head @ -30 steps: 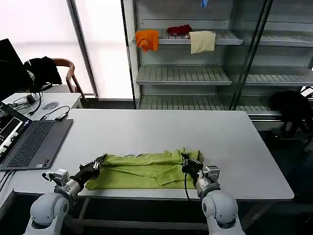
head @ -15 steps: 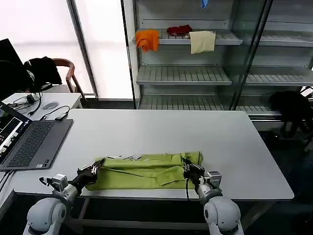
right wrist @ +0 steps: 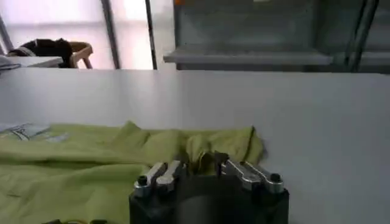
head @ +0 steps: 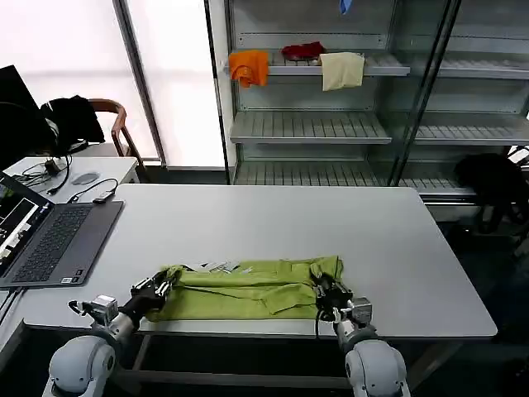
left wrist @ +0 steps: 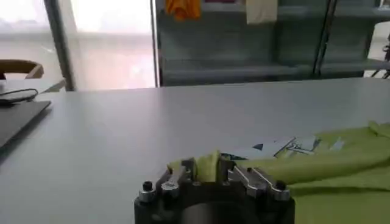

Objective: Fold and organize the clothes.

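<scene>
1. At the near edge of the table (head: 397, 248), we see the left gripper (head: 157, 288) with its jaws closed on a fold of the T-shirt (head: 248, 289); in the left wrist view the lime cloth bunches up between the two metal fingers (left wrist: 180, 176) of the left gripper (left wrist: 207, 172).
2. The right gripper (head: 324, 288) pinches the shirt's other end the same way: in the right wrist view, the right gripper (right wrist: 204, 165) has a hump of green fabric rising between its fingers (right wrist: 163, 173).
3. The T-shirt lies as a long, narrow, rumpled band across the front of the table, stretched between the two grippers, at about 6 o'clock from the table's middle. Its left end is at roughly 7 o'clock and its right end at roughly 5 o'clock.
4. A small white print shows on the shirt's far edge near the left end, and it also appears in the left wrist view as pale shapes on the T-shirt (left wrist: 317, 164).
5. A laptop (head: 50, 240) sits open at the table's 9 o'clock side.
6. Beyond the table, at 12 o'clock, stand shelves (head: 310, 126) carrying an orange cloth (head: 249, 66), a red cloth (head: 302, 50) and a cream cloth (head: 341, 70).
7. A chair (head: 111, 116) with a dark garment stands at about 10 o'clock.
</scene>
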